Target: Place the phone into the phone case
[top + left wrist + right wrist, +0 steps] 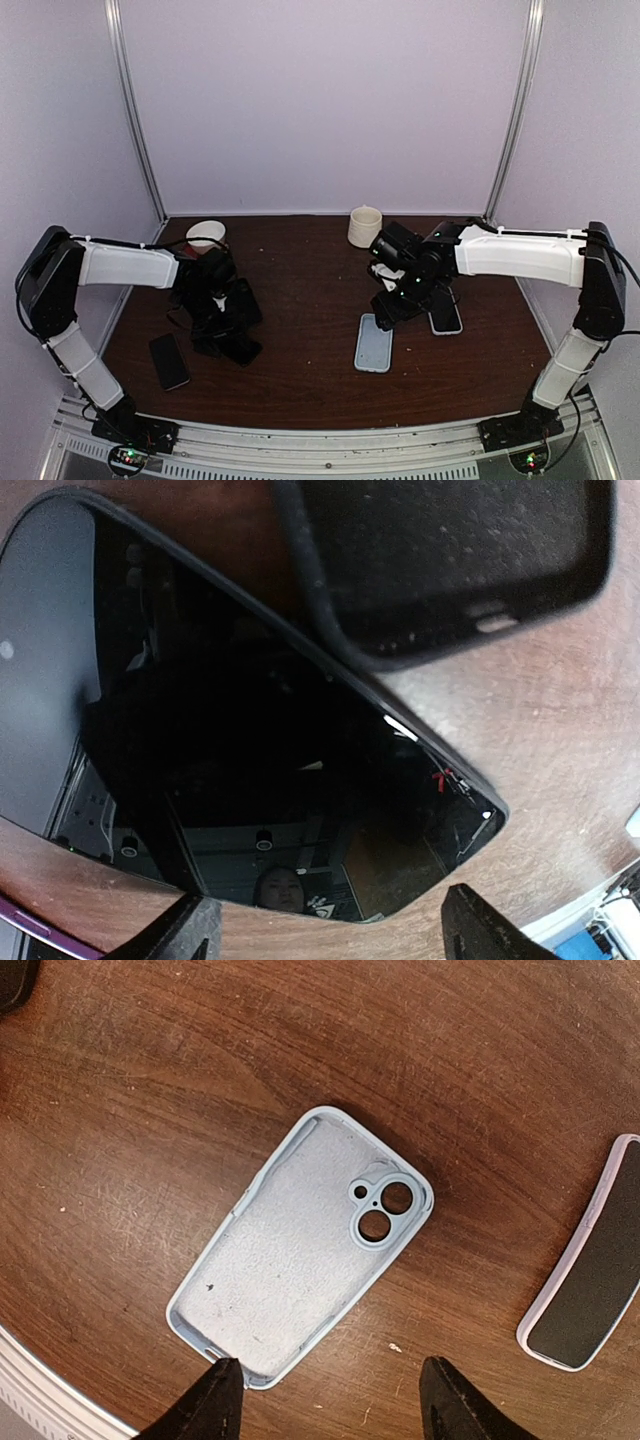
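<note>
A black phone (pixel 250 760) lies screen up on the brown table, filling the left wrist view. An empty black case (pixel 450 560) lies just beyond it. My left gripper (pixel 335 935) is open and hovers close above the phone's near edge; in the top view it (pixel 218 300) is over the dark pile (pixel 240 320) at the left. A light blue phone case (pixel 300 1250) lies open side up, empty, with its camera holes far right. My right gripper (pixel 335 1405) is open just above its near corner. The case also shows in the top view (pixel 374 342).
A phone in a pale pink case (pixel 590 1280) lies right of the blue case, also in the top view (pixel 445 312). Another black phone (pixel 169 361) lies at the near left. A white bowl (pixel 205 233) and a cream cup (pixel 365 226) stand at the back.
</note>
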Available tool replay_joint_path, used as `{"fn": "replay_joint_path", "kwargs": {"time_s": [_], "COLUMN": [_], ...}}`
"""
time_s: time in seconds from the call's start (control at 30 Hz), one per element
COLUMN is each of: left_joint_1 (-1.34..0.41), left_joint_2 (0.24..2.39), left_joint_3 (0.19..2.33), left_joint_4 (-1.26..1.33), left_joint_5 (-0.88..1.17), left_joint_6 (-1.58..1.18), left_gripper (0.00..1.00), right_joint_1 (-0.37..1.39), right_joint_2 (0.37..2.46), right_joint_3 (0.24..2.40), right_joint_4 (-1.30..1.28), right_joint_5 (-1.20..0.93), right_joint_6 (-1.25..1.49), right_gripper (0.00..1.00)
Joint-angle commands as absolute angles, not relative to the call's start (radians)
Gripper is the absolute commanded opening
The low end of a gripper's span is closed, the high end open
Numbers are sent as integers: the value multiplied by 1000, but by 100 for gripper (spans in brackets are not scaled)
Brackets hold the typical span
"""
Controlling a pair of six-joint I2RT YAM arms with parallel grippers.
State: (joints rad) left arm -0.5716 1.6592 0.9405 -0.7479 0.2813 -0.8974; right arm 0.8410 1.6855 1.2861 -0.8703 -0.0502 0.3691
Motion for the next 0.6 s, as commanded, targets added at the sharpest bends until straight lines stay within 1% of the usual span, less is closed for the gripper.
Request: {"fn": "replay_joint_path", "kwargs": {"time_s": [0.0,0.1,0.23,0.4,0.43,0.57], "left_joint_1": [-557,-495,-370,-336,-328,-294], "left_joint_2": [1659,1643,1621,1663,1685,1761], "left_joint_3": [974,974,965,1056,1073,1082], "left_joint_4": [-707,-749,-761,-765,-768,-748], "left_joint_5": [271,231,177,97,94,161], "left_joint_6": [-831,-798,-739,-640,-632,-638], "left_gripper": [80,81,81,80,80,70], "right_joint_1": [852,857,864,866,867,869], "right_joint_2": [1702,1709,1723,1739,1743,1752], "right_joint_3": [1317,1324,1339,1349,1352,1362], "right_joint_4": [-890,-893,-903,-906,-906,-918], "right_joint_5": [-8,-6,-5,6,15,27], "right_joint_6": [369,363,351,340,338,330], "right_gripper": [64,64,64,64,65,65]}}
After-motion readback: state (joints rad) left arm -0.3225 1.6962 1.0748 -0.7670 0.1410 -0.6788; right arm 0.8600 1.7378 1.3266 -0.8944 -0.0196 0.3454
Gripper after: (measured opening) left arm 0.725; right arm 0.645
